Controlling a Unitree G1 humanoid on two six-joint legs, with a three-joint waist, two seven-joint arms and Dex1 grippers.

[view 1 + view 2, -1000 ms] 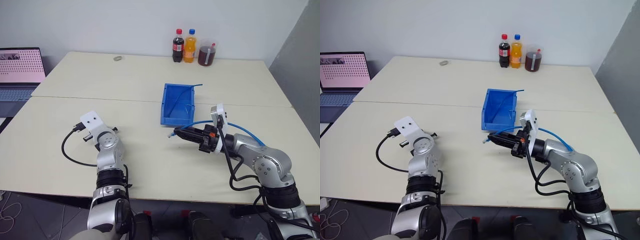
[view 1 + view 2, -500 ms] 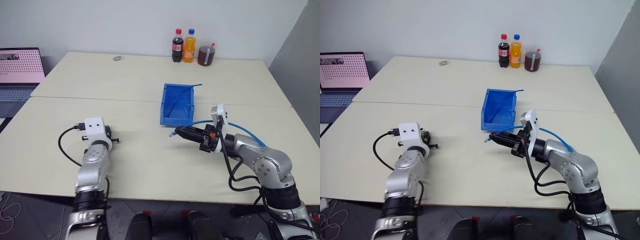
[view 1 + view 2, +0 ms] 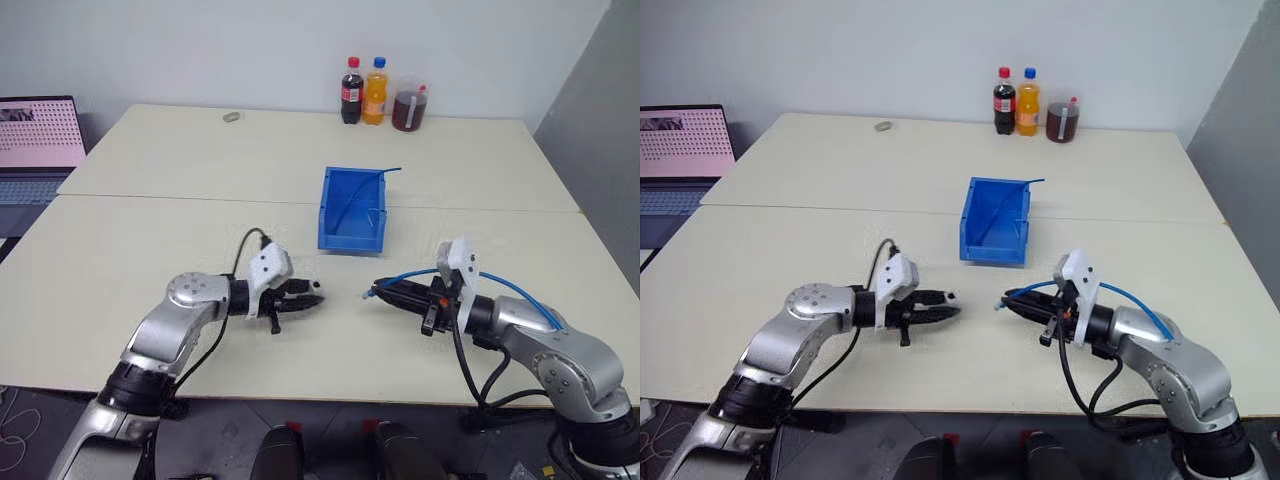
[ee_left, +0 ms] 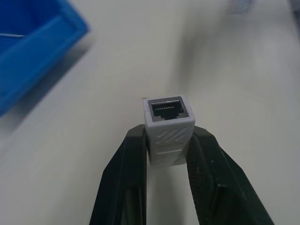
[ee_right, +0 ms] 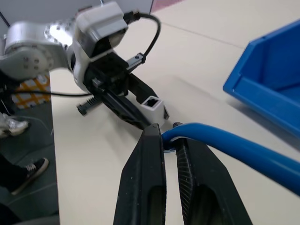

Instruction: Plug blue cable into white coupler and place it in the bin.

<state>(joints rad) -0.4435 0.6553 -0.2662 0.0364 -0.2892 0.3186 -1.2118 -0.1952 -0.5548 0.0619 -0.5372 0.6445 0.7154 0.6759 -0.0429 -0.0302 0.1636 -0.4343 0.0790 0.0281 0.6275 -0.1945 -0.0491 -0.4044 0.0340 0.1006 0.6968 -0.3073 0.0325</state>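
Our left gripper (image 4: 168,145) clamps the coupler (image 4: 168,123), socket showing; our right gripper (image 5: 169,133) pinches the cable (image 5: 234,146), its plug sticking out past the fingertips.

Two pale cream rectangular tables (image 3: 200,270) stand pushed together, a seam running between them. Near the middle, on the nearer table by the seam, sits the blue open-topped plastic bin (image 3: 353,210). At the far edge stand a cola bottle (image 3: 351,91), an orange soda bottle (image 3: 376,91) and a dark-filled jar (image 3: 410,108), close together. A small grey round object (image 3: 232,116) lies well apart, farther left.
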